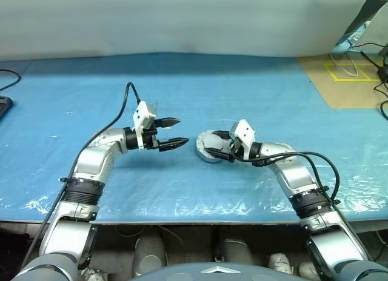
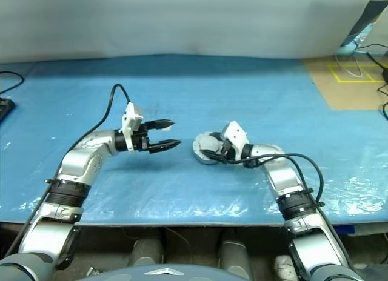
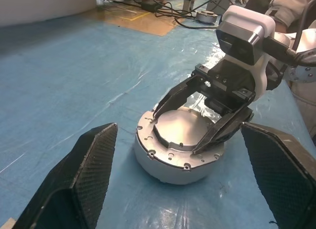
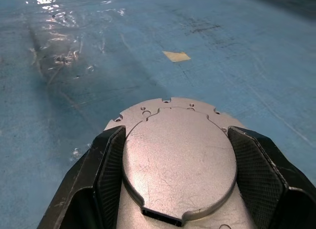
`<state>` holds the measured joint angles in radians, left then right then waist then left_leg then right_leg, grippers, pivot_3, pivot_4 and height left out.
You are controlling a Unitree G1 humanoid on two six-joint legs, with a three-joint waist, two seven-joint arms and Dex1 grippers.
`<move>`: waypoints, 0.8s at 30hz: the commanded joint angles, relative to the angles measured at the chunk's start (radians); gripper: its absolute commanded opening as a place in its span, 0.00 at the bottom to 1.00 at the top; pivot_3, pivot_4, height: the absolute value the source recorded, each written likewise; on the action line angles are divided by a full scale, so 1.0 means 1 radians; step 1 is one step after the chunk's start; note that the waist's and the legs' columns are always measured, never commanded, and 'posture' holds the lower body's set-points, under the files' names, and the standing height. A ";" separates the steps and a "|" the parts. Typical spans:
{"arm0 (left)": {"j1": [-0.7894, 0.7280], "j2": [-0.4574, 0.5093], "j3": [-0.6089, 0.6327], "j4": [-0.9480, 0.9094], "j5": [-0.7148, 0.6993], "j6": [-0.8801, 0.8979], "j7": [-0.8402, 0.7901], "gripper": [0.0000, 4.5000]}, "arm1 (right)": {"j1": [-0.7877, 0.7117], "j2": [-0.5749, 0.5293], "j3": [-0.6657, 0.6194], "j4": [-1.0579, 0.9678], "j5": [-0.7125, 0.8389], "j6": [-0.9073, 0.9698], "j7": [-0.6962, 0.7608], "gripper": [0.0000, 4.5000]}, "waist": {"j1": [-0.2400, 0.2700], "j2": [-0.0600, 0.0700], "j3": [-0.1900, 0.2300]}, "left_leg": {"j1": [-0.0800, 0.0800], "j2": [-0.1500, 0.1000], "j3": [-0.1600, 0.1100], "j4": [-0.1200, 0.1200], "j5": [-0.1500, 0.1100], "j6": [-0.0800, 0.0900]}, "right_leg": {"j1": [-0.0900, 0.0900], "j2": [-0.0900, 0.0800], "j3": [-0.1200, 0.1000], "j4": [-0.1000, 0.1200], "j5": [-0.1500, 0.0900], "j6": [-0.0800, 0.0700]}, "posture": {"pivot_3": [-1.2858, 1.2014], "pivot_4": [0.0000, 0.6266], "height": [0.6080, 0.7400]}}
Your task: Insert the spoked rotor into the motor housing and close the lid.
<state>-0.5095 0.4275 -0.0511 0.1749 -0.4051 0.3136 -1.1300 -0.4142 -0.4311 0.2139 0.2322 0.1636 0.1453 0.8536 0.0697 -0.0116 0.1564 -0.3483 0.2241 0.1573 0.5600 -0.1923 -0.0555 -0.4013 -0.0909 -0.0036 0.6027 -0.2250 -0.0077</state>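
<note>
Lid (image 3: 180, 133) closing looks like the step in hand: the round disc lies flat on the housing (image 3: 170, 165) on the blue table (image 1: 254, 93), face upward, with no long axis. The right gripper (image 3: 197, 121) straddles the lid, fingers against its raised edge, seemingly grasping it. Next likely calls for seating it squarely, then letting go. The left gripper (image 1: 171, 132) hovers beside, jaws released.

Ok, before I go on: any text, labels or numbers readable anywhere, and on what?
None can be read.
The lid on the motor housing: bare metal, no marking.
The yellow floor marking past the blue table cover: plain lines, no lettering.
The small tan patch on the cover: blank.
</note>
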 commanded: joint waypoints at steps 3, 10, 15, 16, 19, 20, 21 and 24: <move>-0.006 -0.001 0.000 -0.036 -0.007 -0.005 0.003 0.93 | 0.043 0.014 0.004 0.122 -0.086 0.032 -0.123 0.66 | -0.001 0.000 0.000 | 0.000 0.000 0.000 -0.001 0.000 0.000 | -0.001 0.000 0.001 0.000 0.000 0.000 | 0.52 0.24 1.00; -0.006 -0.002 0.000 -0.034 -0.006 -0.006 0.004 0.93 | 0.055 0.008 -0.024 0.046 -0.029 0.109 -0.095 0.66 | 0.000 0.000 0.000 | -0.001 -0.001 0.000 -0.008 0.000 0.000 | -0.004 0.001 0.002 0.000 0.000 0.000 | 0.52 0.24 1.00; -0.006 -0.007 -0.002 -0.034 -0.006 -0.007 0.006 0.93 | 0.059 0.007 -0.029 0.031 -0.026 0.171 -0.105 0.66 | -0.001 0.000 0.000 | -0.001 -0.001 0.000 -0.011 0.001 -0.001 | -0.005 0.002 0.002 -0.001 0.002 -0.004 | 0.52 0.24 1.00; -0.005 -0.008 -0.002 -0.035 -0.006 -0.006 0.006 0.93 | 0.060 0.011 -0.043 0.019 -0.006 0.186 -0.101 0.66 | -0.001 0.000 0.000 | -0.002 -0.001 0.000 -0.011 0.002 -0.004 | -0.005 0.002 0.002 -0.003 0.002 -0.004 | 0.52 0.24 1.00; -0.004 -0.009 -0.002 -0.036 -0.007 -0.004 0.006 0.93 | 0.060 0.019 -0.073 -0.017 0.042 0.208 -0.086 0.66 | 0.000 0.000 0.000 | -0.003 -0.001 0.002 -0.013 0.003 -0.004 | -0.004 0.002 0.002 -0.007 0.002 -0.004 | 0.52 0.24 1.00; -0.004 -0.009 -0.002 -0.036 -0.008 -0.004 0.004 0.93 | 0.060 0.020 -0.080 -0.032 0.057 0.214 -0.080 0.66 | 0.000 0.000 0.000 | -0.003 -0.001 0.002 -0.013 0.003 -0.005 | -0.004 0.002 0.002 -0.009 0.003 -0.004 | 0.52 0.24 1.00; -0.004 -0.008 -0.002 -0.036 -0.008 -0.003 0.004 0.93 | 0.060 0.021 -0.084 -0.042 0.067 0.220 -0.075 0.66 | 0.001 0.000 0.000 | -0.003 -0.001 0.002 -0.014 0.003 -0.005 | -0.004 0.002 0.002 -0.010 0.003 -0.004 | 0.52 0.24 1.00; -0.003 -0.010 -0.002 -0.034 -0.008 -0.005 0.005 0.93 | 0.061 0.025 -0.087 -0.061 0.074 0.230 -0.078 0.66 | 0.000 0.000 0.000 | -0.005 -0.001 0.003 -0.017 0.003 -0.005 | -0.004 0.002 0.001 -0.014 0.003 -0.004 | 0.52 0.24 1.00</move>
<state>-0.5088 0.4178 -0.0528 0.1729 -0.4052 0.3151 -1.1260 -0.3906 -0.4006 0.1285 0.1347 0.2493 0.3196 0.7841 0.0701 -0.0114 0.1565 -0.3530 0.2229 0.1603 0.5427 -0.1897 -0.0607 -0.4056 -0.0891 -0.0022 0.5880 -0.2223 -0.0120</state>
